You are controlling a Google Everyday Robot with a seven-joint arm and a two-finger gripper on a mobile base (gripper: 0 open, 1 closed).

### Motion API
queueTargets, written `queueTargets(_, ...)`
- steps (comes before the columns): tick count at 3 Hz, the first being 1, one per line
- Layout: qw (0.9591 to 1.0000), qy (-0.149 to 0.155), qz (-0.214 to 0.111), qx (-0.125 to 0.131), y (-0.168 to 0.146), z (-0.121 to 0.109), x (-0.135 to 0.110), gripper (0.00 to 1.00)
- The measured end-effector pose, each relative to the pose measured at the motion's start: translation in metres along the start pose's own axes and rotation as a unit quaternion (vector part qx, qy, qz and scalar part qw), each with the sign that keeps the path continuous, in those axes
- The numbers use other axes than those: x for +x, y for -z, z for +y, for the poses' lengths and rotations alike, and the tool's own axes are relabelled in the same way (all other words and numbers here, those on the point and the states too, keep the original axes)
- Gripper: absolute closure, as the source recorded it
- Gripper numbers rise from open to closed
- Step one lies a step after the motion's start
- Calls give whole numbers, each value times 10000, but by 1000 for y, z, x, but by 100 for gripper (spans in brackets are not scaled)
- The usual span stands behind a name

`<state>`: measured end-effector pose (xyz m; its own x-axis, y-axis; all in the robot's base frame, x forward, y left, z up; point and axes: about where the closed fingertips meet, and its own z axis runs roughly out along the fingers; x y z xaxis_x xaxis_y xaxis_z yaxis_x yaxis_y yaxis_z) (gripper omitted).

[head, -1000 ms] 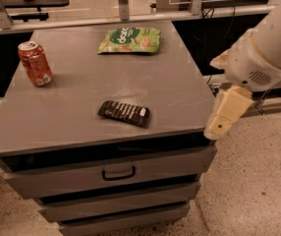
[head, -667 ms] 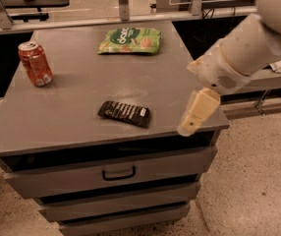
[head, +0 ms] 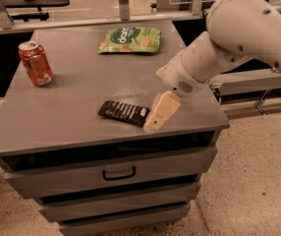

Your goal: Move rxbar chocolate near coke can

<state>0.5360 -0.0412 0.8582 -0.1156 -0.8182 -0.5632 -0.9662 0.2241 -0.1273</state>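
Note:
The rxbar chocolate point(head: 124, 112), a flat dark wrapper with white lettering, lies near the front middle of the grey cabinet top point(head: 81, 87). The coke can point(head: 36, 63) stands upright at the far left of the top, well apart from the bar. My gripper point(head: 155, 123) hangs from the white arm coming in from the right. Its cream-coloured fingers point(head: 162, 111) point down just at the bar's right end, close above the top.
A green snack bag point(head: 129, 39) lies at the back middle of the top. The cabinet has drawers below, the top one with a handle point(head: 119, 173). A speckled floor lies to the right. Shelving and table legs stand behind.
The arm has swung left from beyond the cabinet's right edge to over the top, bringing the gripper to the bar's right end. The bar, the can and the bag have not moved.

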Motion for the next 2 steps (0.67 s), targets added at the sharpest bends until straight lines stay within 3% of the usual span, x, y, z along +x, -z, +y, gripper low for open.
queueTargets(1,9999,-21,-114,-114,-27,-1,-10,0)
queueTargets(2,9996,-113,-168,-214,-46,-2,-20,18)
